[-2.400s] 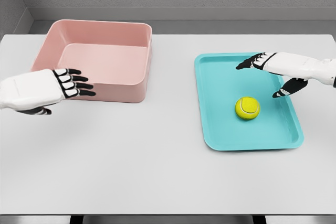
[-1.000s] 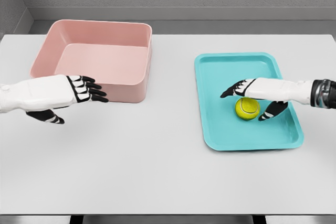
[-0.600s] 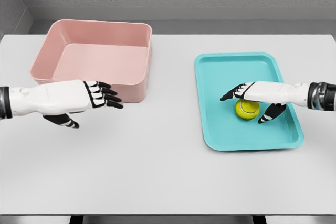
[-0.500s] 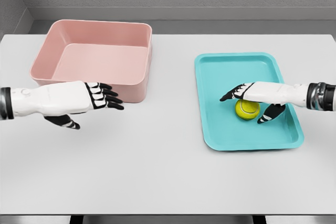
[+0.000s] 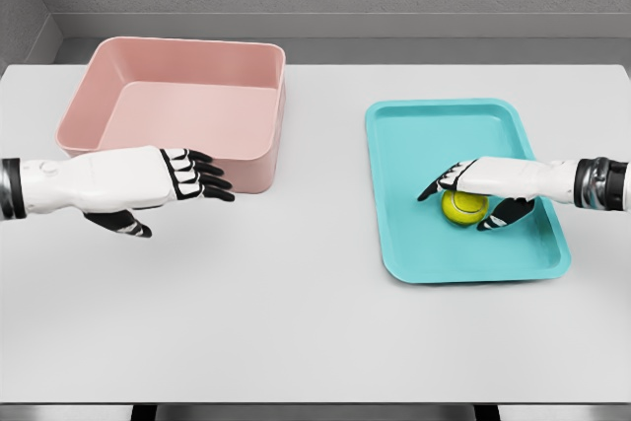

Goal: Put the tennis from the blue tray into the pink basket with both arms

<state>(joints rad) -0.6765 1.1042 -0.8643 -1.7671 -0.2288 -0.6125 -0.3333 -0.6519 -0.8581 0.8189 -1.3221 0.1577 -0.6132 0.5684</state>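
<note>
**A:** How much room around the edges? The white table has a wide bare strip between the pink basket at the back left and the blue tray on the right. The two are well apart, and the whole front edge of the table is open.

**B:** Yep. The left hand hovers just in front of the basket's near wall, fingers stretched out flat and spread, thumb hanging below, holding nothing.

**A:** And the right hand?

**B:** It comes in over the tray's right rim and sits on top of the tennis ball. Fingers are curving down around it, thumb on the near right side. Can't tell if it's properly gripped.

**A:** The ball?

**B:** Yellow-green with a pale seam, resting on the tray floor, near the centre.
</note>
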